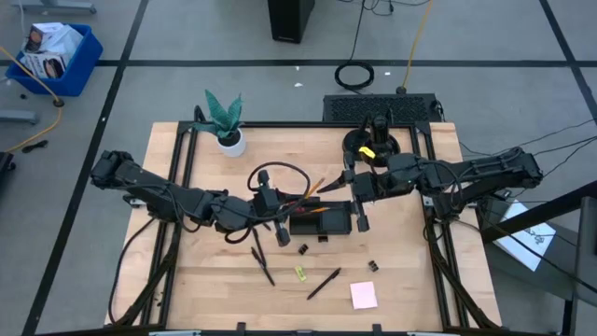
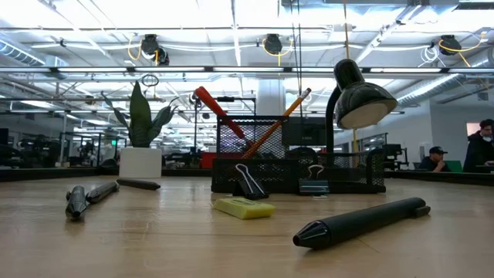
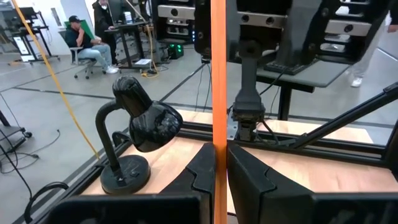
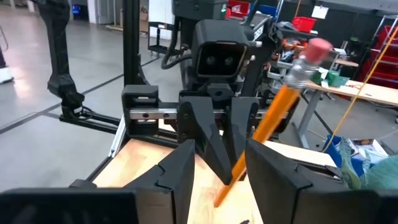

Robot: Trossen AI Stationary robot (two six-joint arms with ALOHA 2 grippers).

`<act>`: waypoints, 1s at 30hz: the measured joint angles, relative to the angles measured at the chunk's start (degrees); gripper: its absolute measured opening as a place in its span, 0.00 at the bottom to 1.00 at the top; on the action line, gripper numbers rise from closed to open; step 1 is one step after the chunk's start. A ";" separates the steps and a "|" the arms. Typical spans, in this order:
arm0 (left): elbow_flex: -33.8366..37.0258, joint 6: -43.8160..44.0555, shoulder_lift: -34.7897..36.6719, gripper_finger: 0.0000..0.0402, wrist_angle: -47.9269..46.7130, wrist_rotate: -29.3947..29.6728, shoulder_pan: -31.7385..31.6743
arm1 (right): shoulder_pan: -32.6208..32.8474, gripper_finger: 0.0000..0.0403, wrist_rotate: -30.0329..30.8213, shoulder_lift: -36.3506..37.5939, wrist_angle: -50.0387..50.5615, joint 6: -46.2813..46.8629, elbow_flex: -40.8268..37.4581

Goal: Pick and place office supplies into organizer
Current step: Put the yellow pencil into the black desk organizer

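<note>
My left gripper (image 3: 217, 168) is shut on an orange pencil (image 3: 218, 74) and holds it high above the black mesh organizer (image 1: 322, 224). My right gripper (image 4: 217, 174) faces my left gripper (image 4: 221, 134) from the table's right. It is open, with its fingers on either side of the pencil (image 4: 280, 102); I cannot tell whether either finger touches it. In the low view the organizer (image 2: 297, 166) holds red-handled scissors (image 2: 218, 110) and another pencil (image 2: 282, 122), both leaning in its tall cup. My left gripper pinches the pencil's shaft (image 3: 218, 140) between its two fingers, near its lower end. The fingers come in about level from the table's left and lie across the pencil. The pencil is lifted clear and stands tilted, its pink eraser end (image 4: 317, 46) up.
On the near half of the table lie black pens (image 1: 263, 266) (image 1: 324, 283), black clips (image 1: 303, 248) (image 1: 372, 267), a yellow-green piece (image 1: 300, 273) and a pink sticky-note pad (image 1: 364, 295). A potted plant (image 1: 227, 121) stands far left and a black lamp (image 1: 373, 149) far right.
</note>
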State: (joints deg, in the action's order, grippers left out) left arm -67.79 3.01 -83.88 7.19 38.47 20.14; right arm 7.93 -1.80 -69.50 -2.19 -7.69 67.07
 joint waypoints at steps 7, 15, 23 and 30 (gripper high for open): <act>0.00 -0.98 0.00 0.08 0.63 0.01 -0.01 | -0.18 0.33 0.09 0.01 -0.01 -0.14 0.00; 0.00 -1.01 0.00 0.08 0.63 0.00 0.02 | -2.44 0.33 -2.59 -0.54 -1.23 1.37 0.00; 0.00 -1.02 0.00 0.08 0.45 0.00 0.02 | -2.72 0.33 -2.99 -2.92 -4.03 0.72 -0.01; 0.00 -1.03 0.00 0.08 0.39 0.00 0.04 | -2.73 0.33 -2.91 -3.34 -5.76 0.77 -0.02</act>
State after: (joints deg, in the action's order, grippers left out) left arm -67.79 1.98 -83.88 7.57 38.48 20.18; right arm 5.20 -4.72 -72.84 -7.94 -6.92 67.05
